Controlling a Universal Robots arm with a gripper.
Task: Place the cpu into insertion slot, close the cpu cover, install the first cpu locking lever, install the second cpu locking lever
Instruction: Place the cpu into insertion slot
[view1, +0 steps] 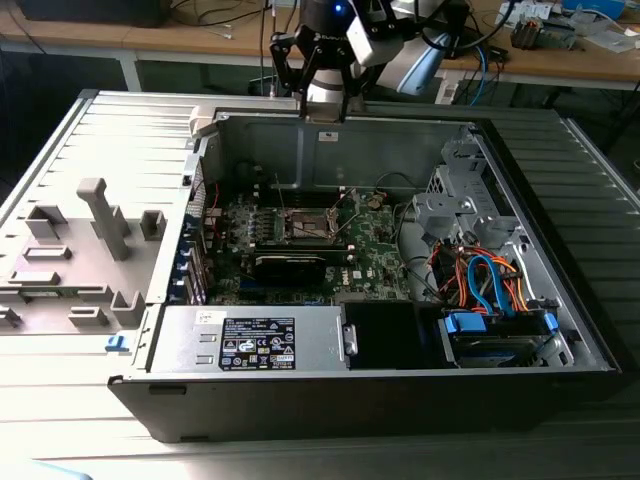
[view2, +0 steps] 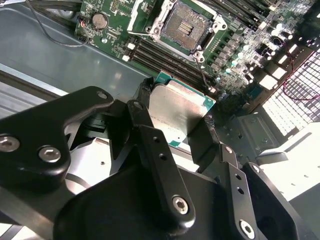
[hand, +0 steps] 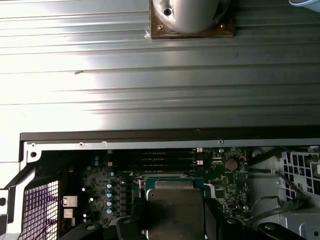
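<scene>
My gripper (view1: 322, 98) hangs over the far wall of the open computer case, shut on the cpu. The cpu (view2: 181, 111) is a flat square chip with a pale silver top and a green rim, pinched by its two opposite edges between the black fingers (view2: 141, 117). It is also held in the first wrist view, cpu (hand: 175, 206). The insertion slot (view2: 187, 24) lies bare on the green motherboard, well apart from the chip, slot (view1: 308, 226). The silvery cpu cover (view2: 150, 17) edges the slot; I cannot tell how far it is open. Thin locking levers (view1: 281, 197) stand up beside it.
A black card (view1: 290, 265) lies just in front of the slot. The power supply (view1: 270, 340) fills the near side, and a drive cage with orange and blue cables (view1: 490, 285) fills the exterior view's right. Memory slots (view2: 165, 57) run beside the slot. A ribbed grey panel (view1: 90, 240) lies to the left.
</scene>
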